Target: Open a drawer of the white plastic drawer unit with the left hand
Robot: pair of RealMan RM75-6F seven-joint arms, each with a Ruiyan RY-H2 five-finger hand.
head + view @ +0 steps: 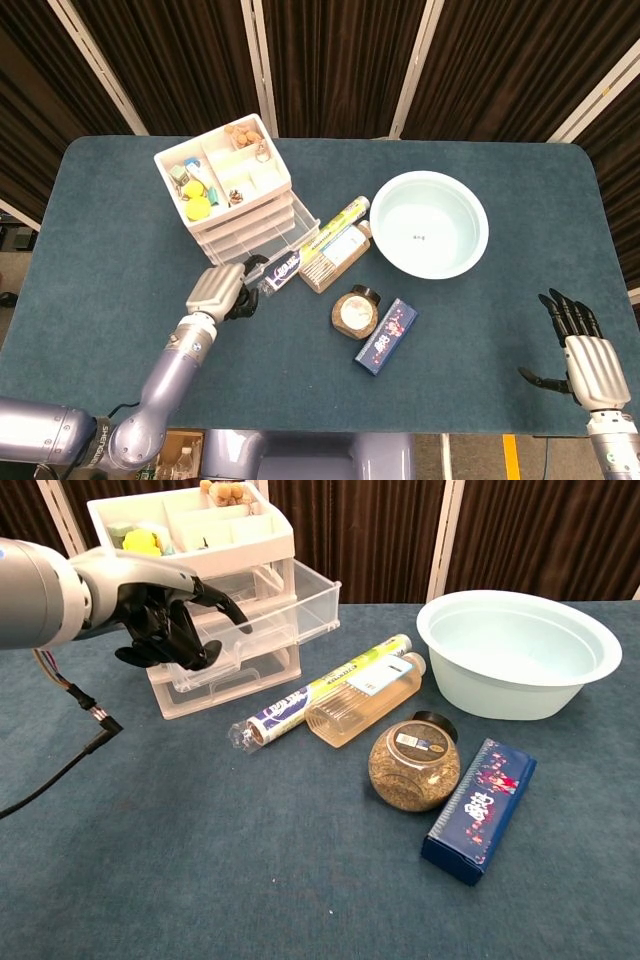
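The white plastic drawer unit (223,186) (198,543) stands at the back left, its top tray full of small items. Its top drawer (295,237) (295,602) is pulled well out toward the table's middle and looks empty. My left hand (224,291) (166,618) has its fingers curled on the left end of that drawer's front, hiding the grip point. My right hand (579,352) hovers open with fingers spread over the front right corner; the chest view does not show it.
A foil roll (318,243) (320,690) and an amber bottle (336,258) (365,695) lie just right of the open drawer. Nearby are a round jar (413,765), a blue box (480,805) and a pale basin (585,630). A black cable (70,695) hangs below my left arm.
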